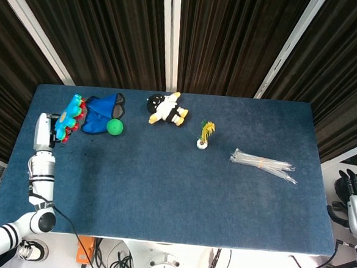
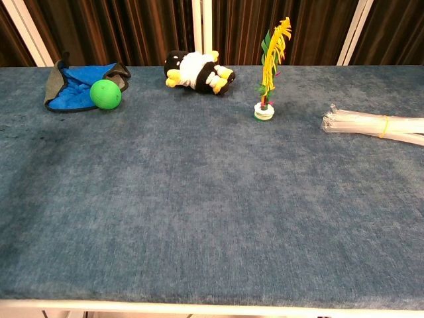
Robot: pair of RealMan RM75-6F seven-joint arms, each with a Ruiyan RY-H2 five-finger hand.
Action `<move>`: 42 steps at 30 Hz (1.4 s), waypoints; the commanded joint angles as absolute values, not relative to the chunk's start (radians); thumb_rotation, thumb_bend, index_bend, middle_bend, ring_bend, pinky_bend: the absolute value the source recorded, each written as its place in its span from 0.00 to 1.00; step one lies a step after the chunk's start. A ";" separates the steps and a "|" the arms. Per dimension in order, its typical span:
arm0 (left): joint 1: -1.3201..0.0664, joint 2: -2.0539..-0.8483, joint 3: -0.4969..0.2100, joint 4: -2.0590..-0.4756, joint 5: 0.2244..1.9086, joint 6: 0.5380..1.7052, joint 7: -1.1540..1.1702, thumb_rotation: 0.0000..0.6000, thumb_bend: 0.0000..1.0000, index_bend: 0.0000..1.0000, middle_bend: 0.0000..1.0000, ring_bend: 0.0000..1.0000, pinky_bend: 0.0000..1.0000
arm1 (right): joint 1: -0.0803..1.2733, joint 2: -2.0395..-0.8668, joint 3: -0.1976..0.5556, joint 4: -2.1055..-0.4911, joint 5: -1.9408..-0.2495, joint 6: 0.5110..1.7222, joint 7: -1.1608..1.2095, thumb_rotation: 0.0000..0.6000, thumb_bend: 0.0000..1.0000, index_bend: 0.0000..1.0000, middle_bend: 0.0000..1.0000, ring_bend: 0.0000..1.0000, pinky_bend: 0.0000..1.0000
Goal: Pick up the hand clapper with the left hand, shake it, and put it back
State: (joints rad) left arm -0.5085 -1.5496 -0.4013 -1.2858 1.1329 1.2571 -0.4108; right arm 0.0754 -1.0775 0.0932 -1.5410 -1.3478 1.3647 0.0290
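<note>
Evidently our left hand (image 1: 44,132) fingers clamp the hand clapper (image 1: 71,113) by its handle; we judge it light, stiff plastic, its leaves loose.

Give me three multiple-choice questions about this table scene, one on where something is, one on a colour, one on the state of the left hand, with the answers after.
1. Where does the green ball lie?
A. Against the blue cloth
B. Beside the bundle of clear straws
C. Under the penguin plush

2. What colour is the tall feather of the shuttlecock toy?
A. Purple
B. Mostly yellow
C. White

3. What is the left hand doing?
A. Lying flat and empty on the table
B. Holding the hand clapper up off the table
C. Pressing on the plush

Answers:
1. A: the chest view shows the ball touching the cloth's edge at far left.
2. B: the plume is yellow with some green.
3. B: the head view shows the clapper raised in the hand at the table's left edge.
</note>
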 commanded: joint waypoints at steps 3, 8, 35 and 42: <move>-0.604 -1.676 -0.057 -0.683 1.710 1.524 -0.193 1.00 0.64 1.00 1.00 1.00 1.00 | 0.075 -1.079 0.093 -1.539 -1.348 1.365 0.031 1.00 0.22 0.00 0.00 0.00 0.00; -0.614 -1.700 -0.043 -0.624 1.716 1.533 -0.265 1.00 0.64 1.00 1.00 1.00 1.00 | 0.075 -1.079 0.094 -1.535 -1.345 1.364 0.034 1.00 0.22 0.00 0.00 0.00 0.00; -0.483 -1.382 -0.558 -1.592 0.677 0.931 -0.874 1.00 0.64 1.00 1.00 1.00 1.00 | 0.077 -1.083 0.093 -1.531 -1.342 1.356 0.034 1.00 0.22 0.00 0.00 0.00 0.00; -0.496 -1.421 -0.545 -1.567 0.726 1.036 -0.751 1.00 0.64 1.00 1.00 1.00 1.00 | 0.078 -1.083 0.092 -1.534 -1.343 1.355 0.030 1.00 0.22 0.00 0.00 0.00 0.00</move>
State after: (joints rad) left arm -0.4934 -1.3937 -0.5711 -1.5939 0.6480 0.9658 -0.8145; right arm 0.0783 -1.0833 0.0916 -1.5340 -1.3428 1.3545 0.0298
